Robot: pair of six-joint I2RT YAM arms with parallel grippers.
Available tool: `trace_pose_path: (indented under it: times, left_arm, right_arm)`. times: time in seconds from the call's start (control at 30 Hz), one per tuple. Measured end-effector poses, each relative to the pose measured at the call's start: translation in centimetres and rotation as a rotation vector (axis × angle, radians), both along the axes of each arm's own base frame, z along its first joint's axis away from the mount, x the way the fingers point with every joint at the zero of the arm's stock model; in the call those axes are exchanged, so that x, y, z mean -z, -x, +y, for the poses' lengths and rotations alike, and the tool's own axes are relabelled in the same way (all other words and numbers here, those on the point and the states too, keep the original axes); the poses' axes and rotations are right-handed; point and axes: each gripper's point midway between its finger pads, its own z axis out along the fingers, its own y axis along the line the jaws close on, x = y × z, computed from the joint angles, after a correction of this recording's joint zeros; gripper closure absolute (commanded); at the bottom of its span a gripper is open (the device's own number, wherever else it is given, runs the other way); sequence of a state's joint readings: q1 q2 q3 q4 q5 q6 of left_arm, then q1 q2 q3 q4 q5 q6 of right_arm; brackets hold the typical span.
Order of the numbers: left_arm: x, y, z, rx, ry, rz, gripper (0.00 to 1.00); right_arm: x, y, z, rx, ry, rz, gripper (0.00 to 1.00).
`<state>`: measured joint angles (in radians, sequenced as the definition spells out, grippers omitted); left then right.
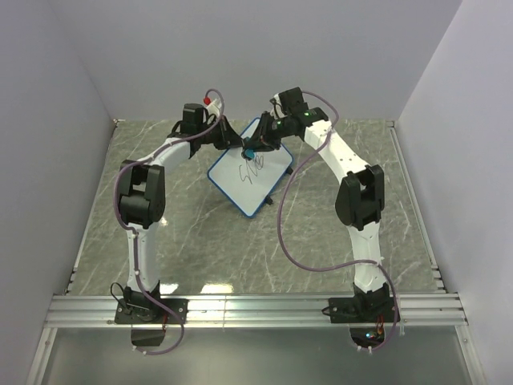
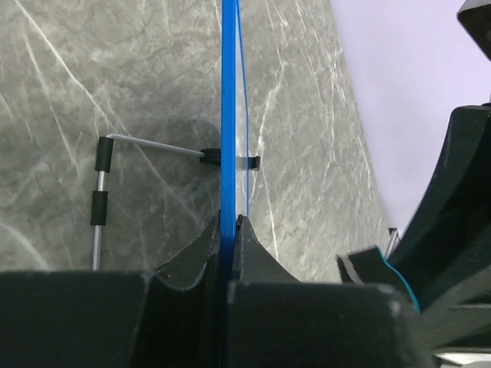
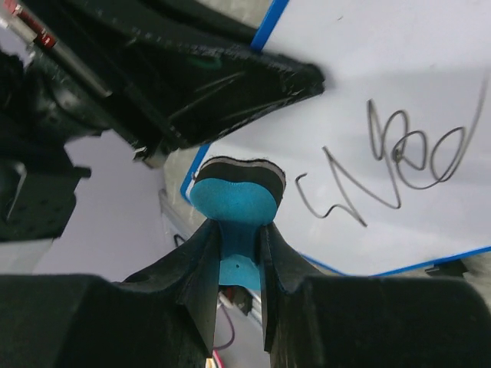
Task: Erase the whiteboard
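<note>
The table [image 1: 192, 241] is grey marbled stone. Toward its far middle stands the whiteboard [image 1: 255, 178], tilted, with its near corner low over the stone and its far end raised between the 2 arms. Whether that low corner rests on the table I cannot tell.

It looks thin, light and stiff: a flat white panel in a blue rim, seen edge-on from the left wrist as a single narrow blue line. A thin wire stand [image 2: 98, 201] with black sleeves juts from its back, so the back is awkward to hold. The face is likely slick, so the rim is the place to take it.

The left gripper [image 2: 229, 230] does just that, with its fingers closed narrow on the rim at the board's far left edge. With 1 pinch point so far from the low corner, I judge that a hard wipe could twist the board, so light strokes near the clamped edge should suit.

The right gripper [image 3: 234, 230] pinches the waist of a blue eraser [image 3: 234, 203], whose dark pad faces the board near the rim, just beside the left gripper. I cannot tell whether the pad touches.

The only writing is a black scribble [image 3: 391, 157], loops and zigzags with no readable word. No brand or label shows.
</note>
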<state>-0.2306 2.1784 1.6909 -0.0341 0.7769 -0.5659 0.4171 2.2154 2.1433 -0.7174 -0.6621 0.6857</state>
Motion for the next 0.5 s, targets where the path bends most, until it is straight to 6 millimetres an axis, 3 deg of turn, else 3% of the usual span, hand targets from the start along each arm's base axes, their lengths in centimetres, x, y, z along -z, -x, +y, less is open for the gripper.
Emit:
trace_pose_path:
  times: [0.23, 0.5]
  left_arm:
    - [0.2, 0.1, -0.2, -0.038, 0.007, 0.040, 1.00]
    - [0.4, 0.2, -0.3, -0.058, 0.005, 0.067, 1.00]
  right_arm:
    - [2.1, -0.8, -0.5, 0.061, 0.132, -0.048, 1.00]
    - [7.3, 1.8, 1.3, 0.022, 0.298, -0.036, 1.00]
